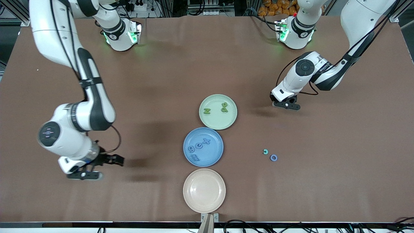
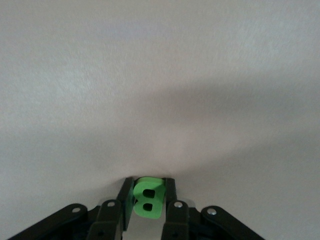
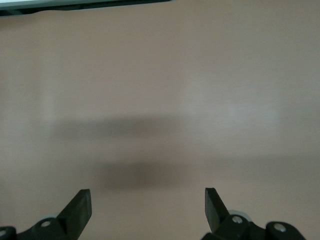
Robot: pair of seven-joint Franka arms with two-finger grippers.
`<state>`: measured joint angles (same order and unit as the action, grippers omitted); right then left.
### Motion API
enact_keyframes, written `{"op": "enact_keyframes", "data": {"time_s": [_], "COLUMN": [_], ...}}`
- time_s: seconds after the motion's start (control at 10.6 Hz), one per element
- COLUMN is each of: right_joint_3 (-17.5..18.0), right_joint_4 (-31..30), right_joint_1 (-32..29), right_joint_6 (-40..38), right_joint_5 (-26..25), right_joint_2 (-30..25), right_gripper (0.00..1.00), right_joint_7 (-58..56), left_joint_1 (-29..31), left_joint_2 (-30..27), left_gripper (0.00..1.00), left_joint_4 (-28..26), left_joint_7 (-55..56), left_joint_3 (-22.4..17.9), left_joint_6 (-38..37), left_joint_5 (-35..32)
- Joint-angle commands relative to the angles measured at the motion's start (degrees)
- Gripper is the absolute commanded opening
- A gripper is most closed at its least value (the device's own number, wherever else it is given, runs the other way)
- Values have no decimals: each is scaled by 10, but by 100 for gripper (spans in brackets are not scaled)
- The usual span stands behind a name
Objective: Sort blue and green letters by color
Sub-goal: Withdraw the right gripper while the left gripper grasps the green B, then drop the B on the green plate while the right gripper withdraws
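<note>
- Note the left gripper (image 2: 148,206): its two black fingers are clamped on a small leaf-green foam letter B (image 2: 148,198), pinched by its side edges with its flat face turned to the wrist camera.
- In the front view, find this left gripper (image 1: 286,104) low over bare tabletop toward the left arm's end of the table, beside the pale green round plate (image 1: 226,122). Judge this as a grasp just made; the likely next step is a lift and a carry to that plate.
- Check the green plate: it holds two green letters (image 1: 207,111), lying apart from each other. The matching colour explains the placement.
- Check the blue round plate (image 1: 213,157), touching the green plate and nearer to the front camera. It holds several periwinkle blue letters (image 1: 196,148), grouped close together.
- Observe the beige round plate (image 1: 212,200), nearest to the front camera; nothing lies in it.
- Locate two loose pieces still to be sorted: a small teal-green ring-shaped letter (image 1: 265,151) and a blue O-shaped letter (image 1: 273,157), just beside each other on the table, nearer the front camera than the left gripper.
- Note the right gripper (image 1: 84,174): its fingers stand wide apart and hold nothing. The arm is moving over bare table at its own end.
- The work surface is a brown cloth-covered table (image 1: 155,84), matte and faintly creased. Cables and racks line the edge by the robot bases.
</note>
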<state>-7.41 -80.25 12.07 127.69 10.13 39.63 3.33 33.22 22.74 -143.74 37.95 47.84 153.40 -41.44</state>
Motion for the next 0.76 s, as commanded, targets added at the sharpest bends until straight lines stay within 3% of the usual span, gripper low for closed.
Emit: {"op": "enact_keyframes", "data": {"time_s": [0.0, 0.28, 0.66], "right_joint_3": [2, 0, -13], "right_joint_4": [0, 0, 8], "right_joint_1": [-47, -62, -64], "right_joint_6": [-25, -39, -92], "right_joint_5": [-8, -9, -31], "right_joint_2": [-17, -35, -57], "right_gripper": [100, 100, 100], "right_joint_7": [-47, -47, -47], "left_joint_1": [3, 1, -59], "left_joint_2": [-1, 3, 18], "left_gripper": [0, 0, 0], "left_joint_4": [27, 52, 91], "left_joint_7": [51, 96, 174], "left_joint_3": [25, 44, 45], "left_joint_6": [-8, -8, -22], "left_joint_5": [-8, -3, 0]}}
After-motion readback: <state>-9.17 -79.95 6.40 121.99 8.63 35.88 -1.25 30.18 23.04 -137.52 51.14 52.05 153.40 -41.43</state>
